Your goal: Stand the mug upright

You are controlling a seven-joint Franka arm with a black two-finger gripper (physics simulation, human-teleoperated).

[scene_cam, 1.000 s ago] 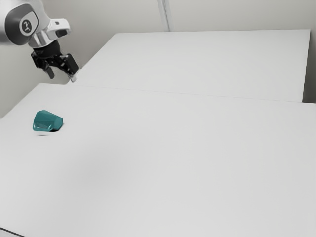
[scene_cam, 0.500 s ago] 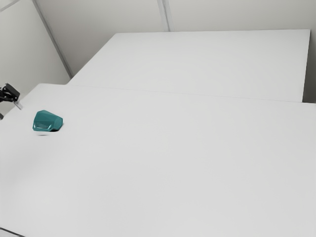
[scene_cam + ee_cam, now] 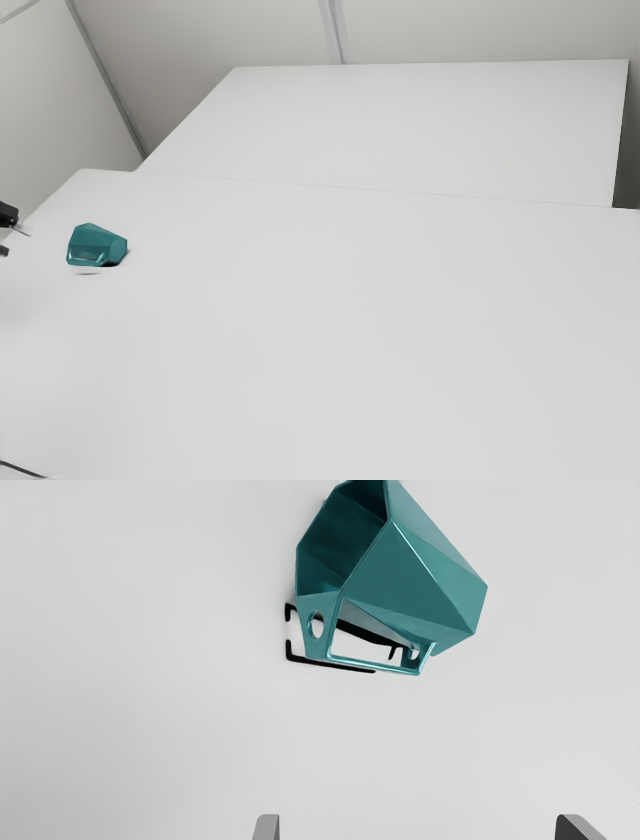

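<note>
Plainly, you had the mug [image 3: 97,243] lying on its side on the table [image 3: 350,320], towards the exterior view's left and over at the far part of that white top. It was not upright: its wide mouth [image 3: 345,540] faced roughly the exterior view's left, and its narrower base end pointed to the exterior view's right. Your gripper [image 3: 16,243] was at the exterior view's left edge, partly cut off there, near the mug but apart from it.

In the wrist view you had the jaws spread wide, with a broad gap between the fingers [image 3: 266,830] and nothing pinched in it. The mug lay out ahead of the fingertips, touching neither of them. You could see into its dark inside from there, and its teal sides were faceted, with flat panels meeting at sharp edges. The handle [image 3: 375,666] was on the side of the mug towards your gripper, an angular frame with a long straight bar and a round hole at each end. Black shadow lines [image 3: 330,666] showed on the table by the handle.

Beyond the table's far edge, you had a second white surface [image 3: 420,130] with a pale wall [image 3: 480,30] behind it. A thin dark line [image 3: 22,470] crossed the near corner at the exterior view's left.
</note>
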